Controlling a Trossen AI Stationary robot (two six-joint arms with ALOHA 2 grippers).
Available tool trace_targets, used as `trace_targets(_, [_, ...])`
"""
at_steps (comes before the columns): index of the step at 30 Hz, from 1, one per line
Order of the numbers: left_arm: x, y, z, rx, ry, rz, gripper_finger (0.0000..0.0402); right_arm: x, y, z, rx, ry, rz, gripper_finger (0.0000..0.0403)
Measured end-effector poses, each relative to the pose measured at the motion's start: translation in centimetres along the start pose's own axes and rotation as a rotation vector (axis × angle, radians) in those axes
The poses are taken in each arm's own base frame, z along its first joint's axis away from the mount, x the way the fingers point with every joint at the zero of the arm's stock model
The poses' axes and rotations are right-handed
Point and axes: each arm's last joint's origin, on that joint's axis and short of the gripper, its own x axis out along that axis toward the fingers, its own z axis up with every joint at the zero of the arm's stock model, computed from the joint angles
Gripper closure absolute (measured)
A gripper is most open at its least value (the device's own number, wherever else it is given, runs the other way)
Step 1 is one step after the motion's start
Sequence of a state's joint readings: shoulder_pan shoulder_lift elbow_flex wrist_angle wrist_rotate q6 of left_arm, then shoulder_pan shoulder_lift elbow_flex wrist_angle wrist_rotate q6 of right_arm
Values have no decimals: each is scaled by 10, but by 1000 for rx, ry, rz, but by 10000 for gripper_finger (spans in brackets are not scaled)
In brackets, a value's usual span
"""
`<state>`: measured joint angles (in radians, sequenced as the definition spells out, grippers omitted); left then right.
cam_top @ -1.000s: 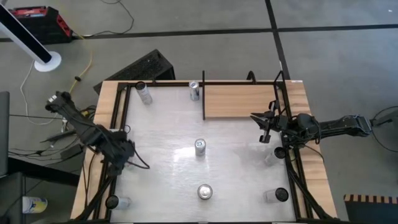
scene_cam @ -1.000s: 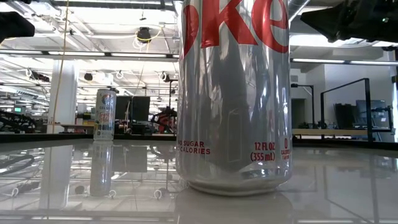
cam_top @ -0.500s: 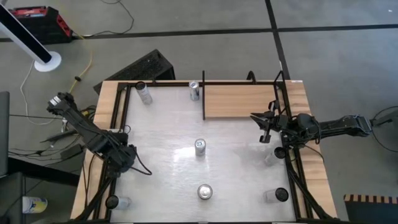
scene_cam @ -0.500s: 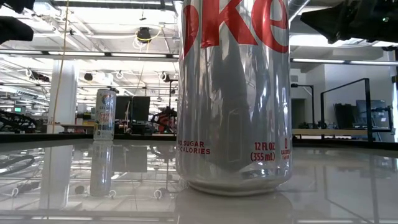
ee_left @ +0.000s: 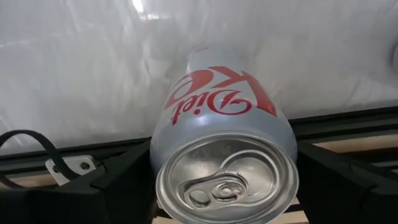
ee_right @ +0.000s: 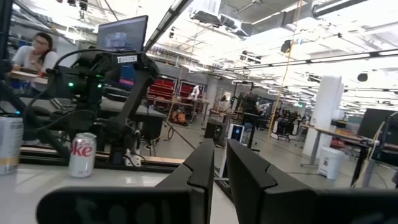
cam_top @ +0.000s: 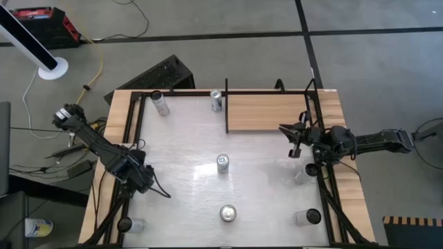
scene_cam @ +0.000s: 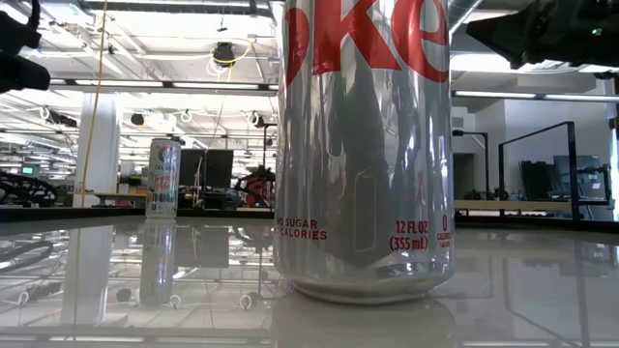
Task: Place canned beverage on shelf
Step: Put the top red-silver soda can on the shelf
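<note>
A silver Diet Coke can (ee_left: 217,106) stands on the white tabletop just inside the left black rail (ee_left: 56,158), its top toward my left wrist camera. My left gripper (ee_left: 224,165) (cam_top: 140,178) points down over it. It is open, with one finger (ee_left: 127,177) on each side of the can's upper part. In the high view the gripper hides this can. The shelf (cam_top: 266,112), a light-brown board with black end rails, lies at the far right. My right gripper (cam_top: 293,142) (ee_right: 220,163) is slightly open and empty, held level at the shelf's near right corner. My left gripper comes at the Diet Coke can from above, with its fingers beside the can's upper wall (ee_left: 163,146) and across it. The can stands upright on the table. I cannot tell whether the fingers touch it.
Several other cans stand on the table: two at the far edge (cam_top: 217,100) (cam_top: 160,102), one in the centre (cam_top: 222,163), and one near the front (cam_top: 228,213), which fills the low view (scene_cam: 363,155). Black rails run along both sides. People sit beyond the table (ee_right: 34,50).
My left gripper has moved toward the table's near edge and slightly toward the right. In the low view it has come down.
</note>
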<state>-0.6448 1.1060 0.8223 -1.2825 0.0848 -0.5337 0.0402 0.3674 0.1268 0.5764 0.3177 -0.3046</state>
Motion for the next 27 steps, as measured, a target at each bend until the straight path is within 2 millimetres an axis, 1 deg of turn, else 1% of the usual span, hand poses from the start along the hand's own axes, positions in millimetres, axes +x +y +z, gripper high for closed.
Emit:
trace_targets(7, [-2,15,11,6,-24,-46,120,0,-2,0,10,2,-16,332])
trace_targets(10, [-7,24,18,6,-54,-65,122,0,-1,0,12,1,-12,332])
trace_targets(14, [-29,37,30,-16,-157,-63,122,1,-1,2,20,-4,-7,332])
trace_targets(18, [-52,55,41,-72,-234,-32,121,2,-2,5,48,-13,-11,332])
trace_targets(22, [-69,77,63,-79,-268,5,119,4,-3,10,37,3,-10,332])
trace_targets(25, [-80,96,89,-18,-265,43,118,6,-5,14,15,50,-7,332])
trace_targets(27, [-85,110,109,11,-223,71,118,8,-6,17,8,81,-5,332])
